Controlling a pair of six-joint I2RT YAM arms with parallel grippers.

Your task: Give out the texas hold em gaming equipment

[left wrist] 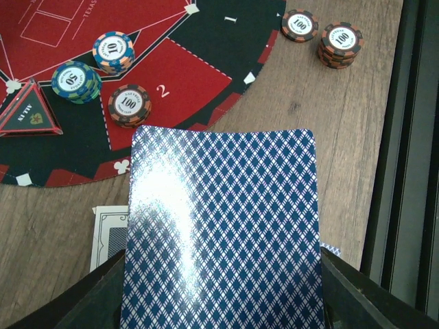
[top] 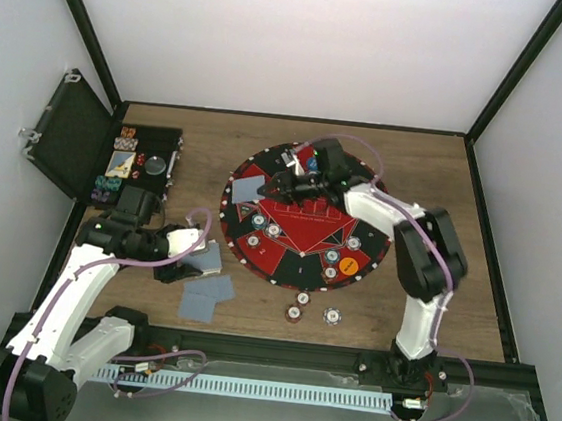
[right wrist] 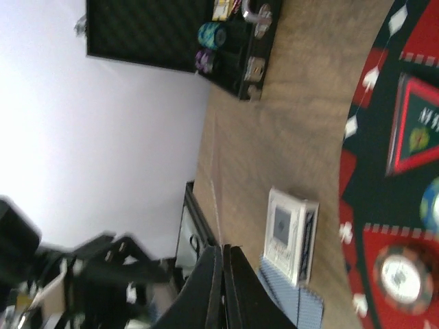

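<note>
My left gripper (top: 177, 260) has a playing card with a blue diamond-pattern back (left wrist: 219, 233), held flat between both fingers (left wrist: 96, 295) just off the mat's left edge. A white card box (left wrist: 110, 236) lies under it, and loose cards (top: 206, 298) lie on the wood. My right gripper (top: 267, 185) is over the mat's far left. Its jaws are pressed together (right wrist: 223, 250) on a card (top: 246, 189) that shows edge-on in the right wrist view. Chips (left wrist: 129, 104) and an orange button (top: 349, 265) sit on the mat. Three chip piles (top: 304, 298) lie off it.
The round red-and-black mat (top: 363, 194) fills the table's middle, with a triangular all-in marker (left wrist: 27, 116) on it. The black hinged case (top: 143, 136) stands open at the far left with chips inside, its lid (top: 68, 133) against the wall. A black rail (left wrist: 405, 171) runs along the near edge.
</note>
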